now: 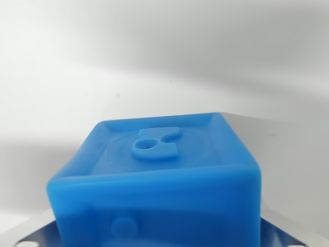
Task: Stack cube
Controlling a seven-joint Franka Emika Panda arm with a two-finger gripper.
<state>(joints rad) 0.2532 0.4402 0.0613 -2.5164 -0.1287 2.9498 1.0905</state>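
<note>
Blue cube nearest the lens, fills the lower middle of the wrist view, soft-looking plastic or silicone block with rounded edges, raised emblem with a small hole on the face turned up toward the camera, a round nub on the near face. Metallic plates peek out at the bottom corners on both sides of the cube, with small holes; these are the fingertips of the end effector. End effector state: only the fingertips visible, one against each side of the cube, so cannot tell exactly how far open it is or whether it is clamped on the cube; the cube sitting this close and centred under the wrist suggests it is in the grasp, but that is a judgement only. Counter behind is plain white, slightly shadowed, a tiny dark speck on it, nothing else on it in view. Step in hand: likely carrying or lifting the cube toward a stack target. No second cube visible, so the target is out of frame. Next move calls for finding the base cube, lining up squarely over it, lowering until faces meet, then releasing. Containers: none in view, nothing to report inside any.
</note>
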